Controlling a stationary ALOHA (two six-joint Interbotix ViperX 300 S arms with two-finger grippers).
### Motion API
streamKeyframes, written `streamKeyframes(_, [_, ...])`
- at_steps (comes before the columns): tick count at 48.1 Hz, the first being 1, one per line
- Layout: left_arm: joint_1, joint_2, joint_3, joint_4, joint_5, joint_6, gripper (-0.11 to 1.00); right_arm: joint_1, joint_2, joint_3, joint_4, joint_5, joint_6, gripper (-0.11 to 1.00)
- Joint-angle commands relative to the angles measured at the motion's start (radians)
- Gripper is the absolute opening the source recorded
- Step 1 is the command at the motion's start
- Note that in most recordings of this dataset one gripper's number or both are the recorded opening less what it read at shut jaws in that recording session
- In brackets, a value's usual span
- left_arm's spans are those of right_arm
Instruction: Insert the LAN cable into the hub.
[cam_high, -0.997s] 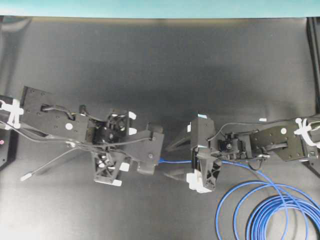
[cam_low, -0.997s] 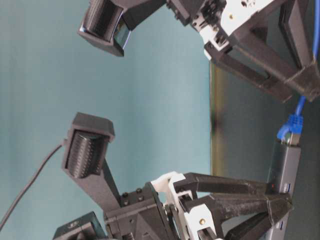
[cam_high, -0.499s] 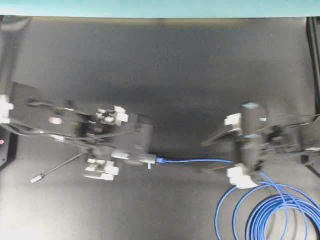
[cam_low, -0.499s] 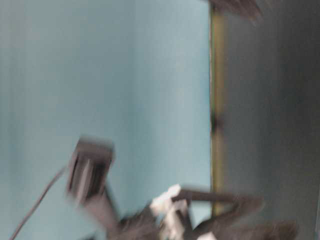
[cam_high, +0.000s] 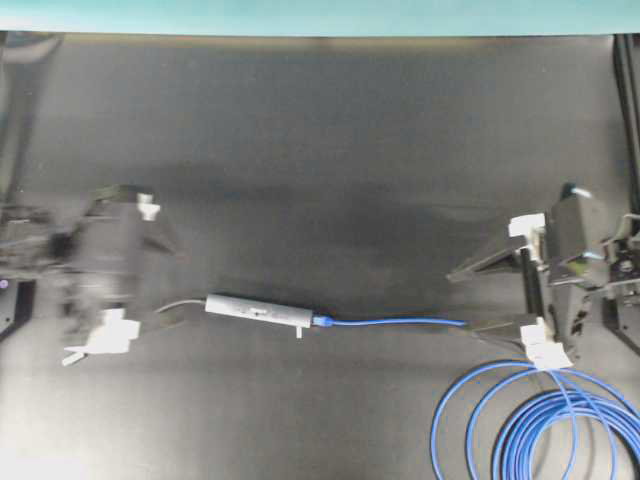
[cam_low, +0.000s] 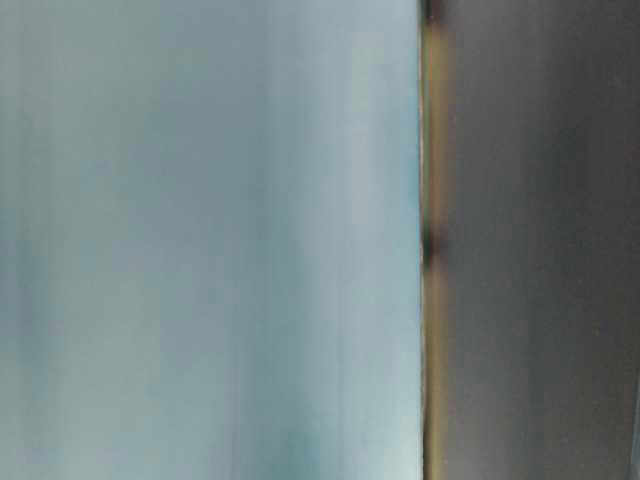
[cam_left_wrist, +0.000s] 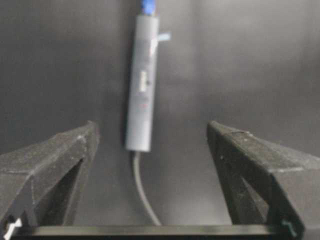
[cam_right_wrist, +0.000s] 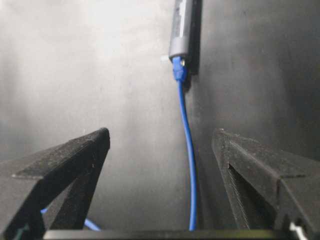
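Hub lies flat on the desk, left of centre toward the front edge. LAN cable plugged into its right end. Left gripper and right gripper both spread wide, empty.

Black tabletop; seemingly teal wall behind.

Dim, even light over the black table, soft shadows beneath. Table-level view shows only teal backdrop and bare tabletop, no grippers. Motion blur on the left gripper overhead. Pale glare top left in right wrist view.
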Motion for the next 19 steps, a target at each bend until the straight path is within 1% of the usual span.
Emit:
streamKeyframes(1, [-0.005,-0.075,0.035,0.003,-0.057,-0.002,0.84,-0.003,-0.015,-0.003,0.000,0.012,0.003,0.80])
streamKeyframes(8, [-0.002,-0.156,0.078,0.003,-0.052,-0.003,0.81,-0.003,-0.031,0.003,0.000,0.032,0.003,0.80])
streamKeyframes(19, [-0.003,-0.239,0.137,0.003,-0.040,-0.009,0.80,-0.005,-0.034,0.005,0.000,0.034,0.005,0.80])
